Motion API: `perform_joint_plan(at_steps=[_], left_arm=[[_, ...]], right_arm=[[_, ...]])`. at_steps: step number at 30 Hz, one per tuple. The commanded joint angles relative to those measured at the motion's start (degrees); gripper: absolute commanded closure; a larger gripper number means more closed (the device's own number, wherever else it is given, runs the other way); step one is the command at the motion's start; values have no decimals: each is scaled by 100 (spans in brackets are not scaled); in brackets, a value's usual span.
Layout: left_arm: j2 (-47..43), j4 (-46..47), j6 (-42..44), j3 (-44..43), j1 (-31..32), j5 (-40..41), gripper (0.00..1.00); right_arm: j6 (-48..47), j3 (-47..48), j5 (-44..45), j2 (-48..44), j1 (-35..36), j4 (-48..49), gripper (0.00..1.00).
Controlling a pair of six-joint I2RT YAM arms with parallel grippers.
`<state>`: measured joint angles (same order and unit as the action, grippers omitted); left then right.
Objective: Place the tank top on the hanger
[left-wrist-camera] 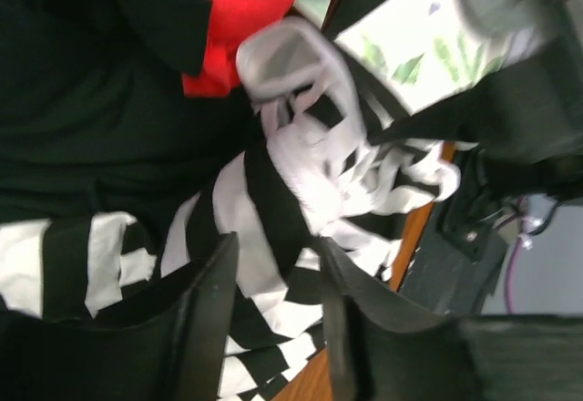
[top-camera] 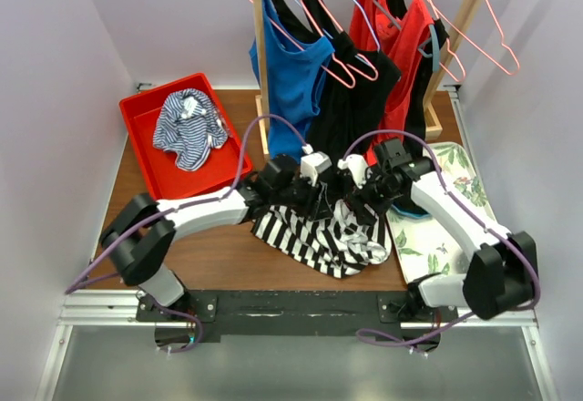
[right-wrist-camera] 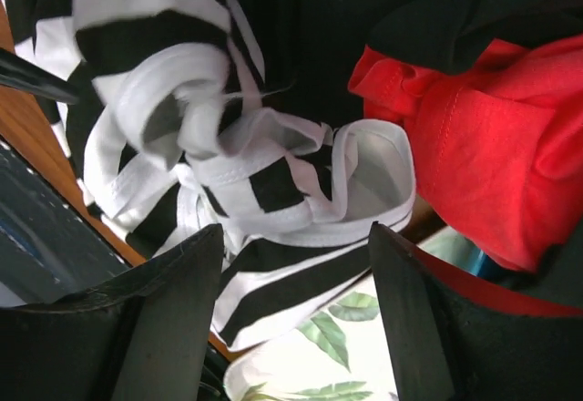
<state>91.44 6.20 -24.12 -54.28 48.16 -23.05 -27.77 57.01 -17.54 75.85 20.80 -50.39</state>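
Worktop (top-camera: 205, 260), seen from the near edge.

- Red tray (top-camera: 137, 132) sits at the far left corner. One garment is in it, the thin blue-and-white striped top (top-camera: 189, 128), crumpled in a heap that covers less than half of the tray floor.
- Leaf-print tray (top-camera: 455, 196) lies along the right edge, and the right arm crosses over its near half.
- Wooden rack (top-camera: 258, 64) stands at the far edge, mid-worktop. A blue top (top-camera: 291, 82), a black top (top-camera: 351, 100) and a red top (top-camera: 401, 46) hang from it. The pink hanger (top-camera: 469, 32) hangs bare at its right end.
- Tank top (top-camera: 319, 237) is bunched on the worktop at near centre, under both wrists. Its right side lies just beside the leaf-print tray's left rim.
- Left gripper (top-camera: 322, 204): in the left wrist view, the fingers stand partly apart with a fold of the striped cloth in the gap. I cannot tell whether they pinch it.
- Right gripper (top-camera: 361, 208): in the right wrist view, the fingers are spread wide. A white-edged strap loop of the tank top sits just beyond the tips and is not clamped.
- Both grippers meet over the far edge of the heap, close under the hems of the black and red tops.
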Motion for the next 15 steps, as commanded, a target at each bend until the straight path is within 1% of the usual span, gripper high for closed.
perform_joint_plan(at_steps=[1, 2, 3, 5, 6, 7, 8, 9, 10, 11, 15], left_arm=[[278, -137, 83, -127, 79, 222, 62], [287, -101, 83, -66, 79, 178, 65], [287, -49, 83, -39, 79, 134, 69], [243, 4, 74, 57, 71, 47, 82], [225, 22, 74, 93, 71, 20, 89], [190, 5, 48, 137, 71, 28, 100], [86, -22, 39, 250, 53, 115, 100], [15, -31, -5, 330, 36, 169, 100], [-81, -13, -49, 435, 18, 230, 100], [-309, 56, -101, 706, -69, 265, 100], [-1030, 101, -365, 1375, -316, 222, 100]], right_arm=[[272, 302, -794, 157, -93, 21, 34], [229, 302, -908, 271, -93, -14, 35], [219, 302, -961, 350, -93, -23, 40], [202, 328, -1128, 613, -93, -76, 47], [167, 354, -1198, 684, -85, -120, 61], [132, 406, -1321, 763, -93, -216, 70], [114, 451, -1357, 808, -93, -252, 78], [96, 477, -1392, 843, -93, -278, 93], [44, 564, -1445, 826, -93, -357, 98], [9, 617, -1506, 782, -93, -383, 100], [-141, 1153, -1612, 571, -85, -621, 100]])
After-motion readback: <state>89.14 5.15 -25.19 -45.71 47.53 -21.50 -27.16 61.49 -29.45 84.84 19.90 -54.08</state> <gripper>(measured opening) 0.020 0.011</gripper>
